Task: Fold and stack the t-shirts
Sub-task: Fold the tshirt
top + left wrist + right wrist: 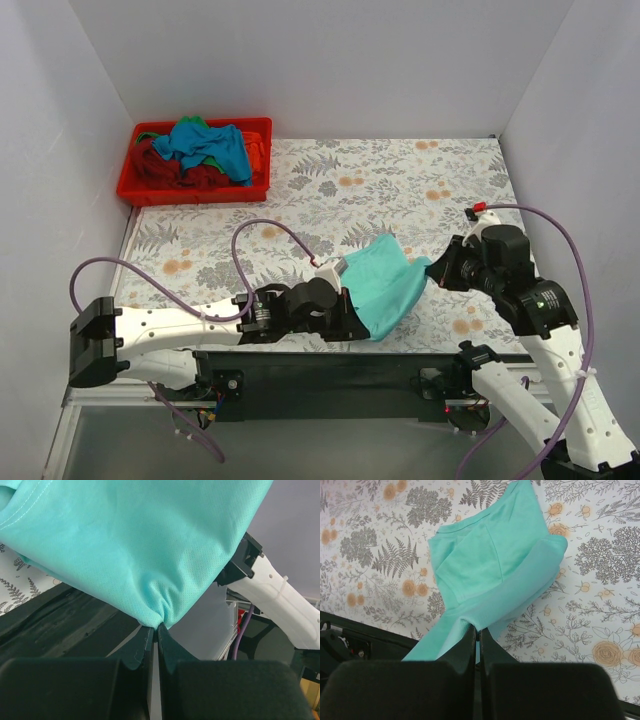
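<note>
Top external: left claw (362, 322) and right claw (431, 272) both pinch the mint-teal t-shirt (390, 285)

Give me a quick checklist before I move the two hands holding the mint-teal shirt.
1. Left hand grips the mint-teal cloth t-shirt: ok, shut on a bunched edge.
2. Right hand grips the same shirt: ok.
3. Shirt spread flat: not ok, draped and creased.
4. Shirt lifted off the floral-patterned table: cannot tell.
5. Red plastic bin away from both hands: ok, far left corner.
</note>
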Tool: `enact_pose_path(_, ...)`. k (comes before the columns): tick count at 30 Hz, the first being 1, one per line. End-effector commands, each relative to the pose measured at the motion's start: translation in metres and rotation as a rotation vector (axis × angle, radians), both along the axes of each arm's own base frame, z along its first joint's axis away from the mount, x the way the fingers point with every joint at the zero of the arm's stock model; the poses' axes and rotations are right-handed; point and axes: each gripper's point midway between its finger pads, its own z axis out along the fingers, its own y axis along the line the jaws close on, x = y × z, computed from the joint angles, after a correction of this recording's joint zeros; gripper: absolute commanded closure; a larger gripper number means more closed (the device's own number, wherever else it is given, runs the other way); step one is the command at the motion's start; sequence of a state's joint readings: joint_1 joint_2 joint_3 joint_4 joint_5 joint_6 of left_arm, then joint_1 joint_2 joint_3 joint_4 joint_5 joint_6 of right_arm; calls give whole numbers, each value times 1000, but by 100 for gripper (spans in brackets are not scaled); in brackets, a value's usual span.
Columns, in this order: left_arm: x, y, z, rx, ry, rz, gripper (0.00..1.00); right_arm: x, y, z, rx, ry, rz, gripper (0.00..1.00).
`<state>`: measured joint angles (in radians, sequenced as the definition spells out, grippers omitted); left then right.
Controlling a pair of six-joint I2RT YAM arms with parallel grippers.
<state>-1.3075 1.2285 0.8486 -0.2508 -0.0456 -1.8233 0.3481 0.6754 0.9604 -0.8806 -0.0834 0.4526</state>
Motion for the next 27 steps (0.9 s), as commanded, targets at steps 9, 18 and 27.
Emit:
enact_pose_path(9, 32, 2, 10, -74, -21, 114, 100, 42, 5, 14, 17, -101, -59, 99)
enact_pose_path(18, 77, 24, -3, -113, -2, 206, 100, 78, 18, 5, 9, -109, -50, 99)
enact_pose_path(27, 112, 43, -14, -114, 25, 281, 100, 123, 36, -6, 2, -105, -35, 99)
